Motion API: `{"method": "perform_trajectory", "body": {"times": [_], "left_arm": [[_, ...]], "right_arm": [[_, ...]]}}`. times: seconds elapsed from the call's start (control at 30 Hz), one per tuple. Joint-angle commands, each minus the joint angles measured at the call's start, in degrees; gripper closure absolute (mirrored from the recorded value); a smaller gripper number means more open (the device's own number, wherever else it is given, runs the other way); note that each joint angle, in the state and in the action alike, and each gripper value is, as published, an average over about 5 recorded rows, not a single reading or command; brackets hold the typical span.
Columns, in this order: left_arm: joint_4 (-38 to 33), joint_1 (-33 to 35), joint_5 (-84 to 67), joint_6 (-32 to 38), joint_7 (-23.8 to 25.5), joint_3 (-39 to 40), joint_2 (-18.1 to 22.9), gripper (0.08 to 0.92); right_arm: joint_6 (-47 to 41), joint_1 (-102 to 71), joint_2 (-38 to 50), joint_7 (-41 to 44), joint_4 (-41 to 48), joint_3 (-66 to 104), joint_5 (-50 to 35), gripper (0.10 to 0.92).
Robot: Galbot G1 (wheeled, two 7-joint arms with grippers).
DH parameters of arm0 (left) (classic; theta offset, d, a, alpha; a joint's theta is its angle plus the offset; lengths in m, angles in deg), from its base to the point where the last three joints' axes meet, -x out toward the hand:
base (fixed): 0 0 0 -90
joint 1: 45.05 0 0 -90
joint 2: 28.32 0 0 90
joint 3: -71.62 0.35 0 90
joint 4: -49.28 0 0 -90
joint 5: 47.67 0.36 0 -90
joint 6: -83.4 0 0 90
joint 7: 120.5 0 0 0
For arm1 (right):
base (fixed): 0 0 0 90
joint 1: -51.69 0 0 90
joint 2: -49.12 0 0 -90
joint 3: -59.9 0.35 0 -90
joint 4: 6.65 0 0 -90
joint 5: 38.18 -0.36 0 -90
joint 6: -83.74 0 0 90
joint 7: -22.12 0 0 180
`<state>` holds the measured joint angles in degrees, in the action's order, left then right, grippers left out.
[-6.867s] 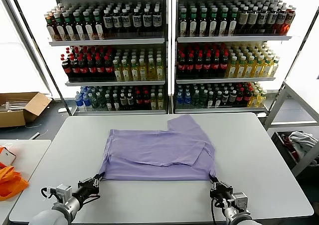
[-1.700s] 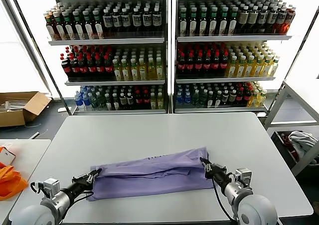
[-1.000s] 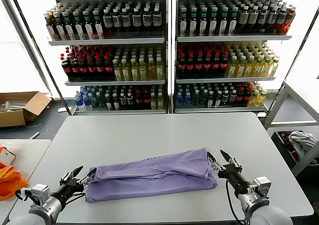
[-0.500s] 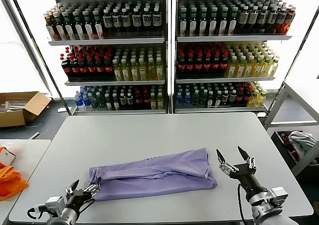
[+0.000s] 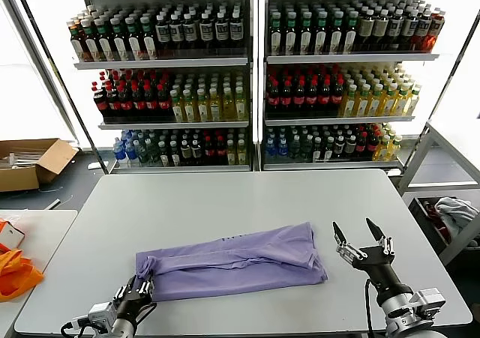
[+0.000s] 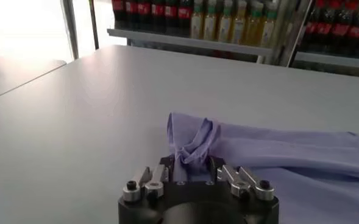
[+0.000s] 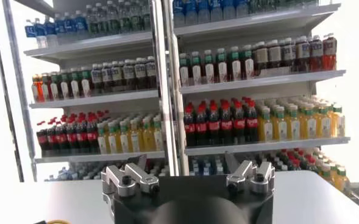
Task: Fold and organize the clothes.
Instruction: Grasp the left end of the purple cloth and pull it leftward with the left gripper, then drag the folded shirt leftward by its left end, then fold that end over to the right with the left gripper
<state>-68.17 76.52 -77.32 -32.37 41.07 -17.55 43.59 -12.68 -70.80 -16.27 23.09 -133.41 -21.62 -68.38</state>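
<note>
My left gripper [image 5: 139, 288] was closing on the shirt's [image 5: 232, 261] near-left corner; the shirt lay folded on the table [image 5: 225, 195]. My right gripper [image 5: 361, 236] stood spread, raised beside its right end.

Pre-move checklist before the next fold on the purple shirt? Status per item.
1. T-shirt folded into a long band, fully on the table: ok.
2. Left gripper at the shirt's left end, bunched corner between its fingers: ok.
3. Left grip firm: cannot tell.
4. Right gripper open, raised, clear of the shirt's right end: ok.
5. Right end lying flat, no overhang: ok.
6. Band free of wrinkles: not ok, ridges along it.
</note>
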Motion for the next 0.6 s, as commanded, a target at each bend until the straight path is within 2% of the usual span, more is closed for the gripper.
{"method": "perform_trajectory", "body": {"times": [0.03, 0.17, 0.3, 0.43, 0.6], "left_arm": [[1.55, 0.06, 3.74, 3.87, 4.39, 0.55, 0.6, 0.685], [2.58, -1.95, 3.7, 5.52, 8.92, -3.52, -1.76, 0.806], [5.83, -5.68, 3.42, 7.36, 13.76, -10.7, -6.81, 0.892], [10.61, -7.24, 3.27, 9.9, 19.58, -18.44, -13.61, 0.907], [18.69, -5.48, -0.2, 13.29, 24.99, -26.6, -21.8, 0.907]], "right_arm": [[0.57, -0.24, -0.04, -0.06, -0.46, 0.45, -0.17, 0.203], [0.67, -0.28, 0.58, -0.05, -0.23, 0.85, -0.6, 0.203], [0.78, -0.3, 0.81, -0.2, -0.04, 1.13, -0.78, 0.203], [0.77, -0.4, 0.66, -0.35, -0.3, 1.11, -0.67, 0.203], [0.76, -0.66, 0.8, -0.35, -0.65, 1.31, -0.6, 0.203]]}}
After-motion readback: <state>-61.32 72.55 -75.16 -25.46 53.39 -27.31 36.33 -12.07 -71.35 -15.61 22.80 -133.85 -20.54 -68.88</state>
